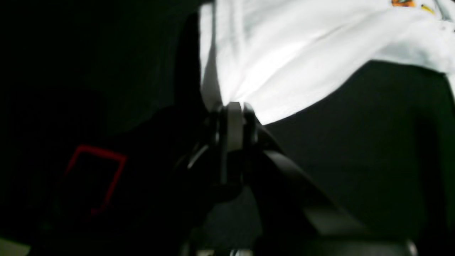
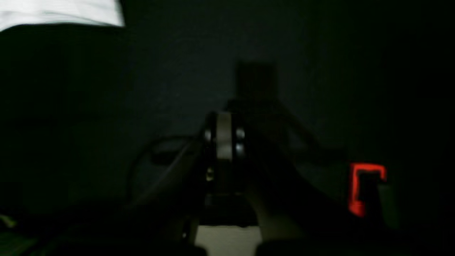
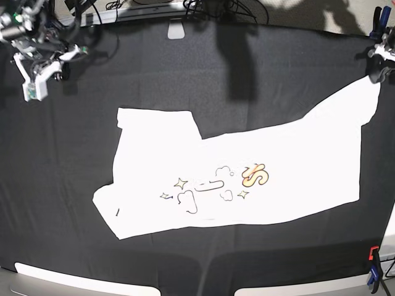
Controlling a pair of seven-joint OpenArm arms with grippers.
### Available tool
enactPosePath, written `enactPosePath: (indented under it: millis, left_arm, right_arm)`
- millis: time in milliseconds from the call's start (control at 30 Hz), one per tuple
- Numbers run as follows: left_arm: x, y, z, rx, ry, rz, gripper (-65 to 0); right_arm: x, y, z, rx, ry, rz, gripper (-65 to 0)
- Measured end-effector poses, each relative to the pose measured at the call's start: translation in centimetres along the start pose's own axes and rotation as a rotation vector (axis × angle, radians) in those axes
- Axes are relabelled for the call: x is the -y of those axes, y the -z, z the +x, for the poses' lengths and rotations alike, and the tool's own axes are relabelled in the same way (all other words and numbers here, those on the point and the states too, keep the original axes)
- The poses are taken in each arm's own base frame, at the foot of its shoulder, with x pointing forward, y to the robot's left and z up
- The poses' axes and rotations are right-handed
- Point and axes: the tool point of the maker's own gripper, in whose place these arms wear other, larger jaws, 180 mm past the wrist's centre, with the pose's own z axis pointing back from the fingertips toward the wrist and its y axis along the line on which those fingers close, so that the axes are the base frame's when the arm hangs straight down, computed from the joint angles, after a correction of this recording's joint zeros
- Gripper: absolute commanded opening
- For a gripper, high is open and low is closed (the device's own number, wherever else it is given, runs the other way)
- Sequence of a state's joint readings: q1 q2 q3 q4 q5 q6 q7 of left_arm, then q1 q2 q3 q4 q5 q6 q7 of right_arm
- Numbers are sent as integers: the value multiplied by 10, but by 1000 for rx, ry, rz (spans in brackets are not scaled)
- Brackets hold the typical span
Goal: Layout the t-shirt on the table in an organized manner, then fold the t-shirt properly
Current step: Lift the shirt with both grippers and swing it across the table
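Layout unfinished. Left wrist view: left gripper clamped on a shirt corner, cloth taut. Right wrist view: right gripper closed, empty, well off the shirt. Base view: shirt spread mid-counter, skewed; folding not begun.

Pale floor beyond far edge, strewn with dark cables. White strip along back. Light base plates at near edge.
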State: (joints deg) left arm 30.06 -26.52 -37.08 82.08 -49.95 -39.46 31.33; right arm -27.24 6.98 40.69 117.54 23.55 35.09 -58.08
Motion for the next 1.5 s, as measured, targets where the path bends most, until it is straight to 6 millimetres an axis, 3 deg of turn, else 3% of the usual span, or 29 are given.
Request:
enactPosePath:
  millis: [67, 133, 200, 267, 467, 567, 733, 833, 1000, 1067, 1200, 1500]
  left_arm:
    - [0, 0, 2, 15, -1, 0, -650]
    - [1, 1, 6, 32, -5, -4, -650]
    - [1, 1, 6, 33, -5, -4, -650]
    - [1, 1, 6, 34, -6, -5, -650]
    - [1, 1, 13, 63, -5, -6, -650]
    - [1, 1, 12, 62, -5, -6, -650]
    - [1, 1, 12, 62, -8, -6, -650]
    - [1, 2, 14, 66, -3, -6, -650]
    - [2, 3, 17, 74, -1, -9, -650]
    - [2, 3, 17, 74, -1, -9, -650]
    - [2, 3, 17, 74, -1, -9, -650]
    - [2, 3, 16, 72, 1, -8, -650]
  right_arm:
    - [-2, -2, 20, 101, 9, 26, -619]
    - [-10, 0, 39, 174, 13, 69, -473]
    - [-18, 9, 46, 182, -2, 108, -364]
    - [-30, 21, 50, 174, -11, 159, -335]
    - [-53, 75, 65, 67, 50, 193, -336]
    - [-54, 97, 60, -10, 68, 165, -336]
    - [-72, 119, 49, -92, 78, 207, -336]
    - [-83, 128, 53, -97, 75, 237, -336]
    - [-103, 136, 51, -109, 32, 281, -346]
    - [-111, 137, 49, -117, 12, 298, -420]
    - [-119, 138, 50, -107, -4, 316, -650]
    - [-117, 129, 47, -105, -83, 277, -650]
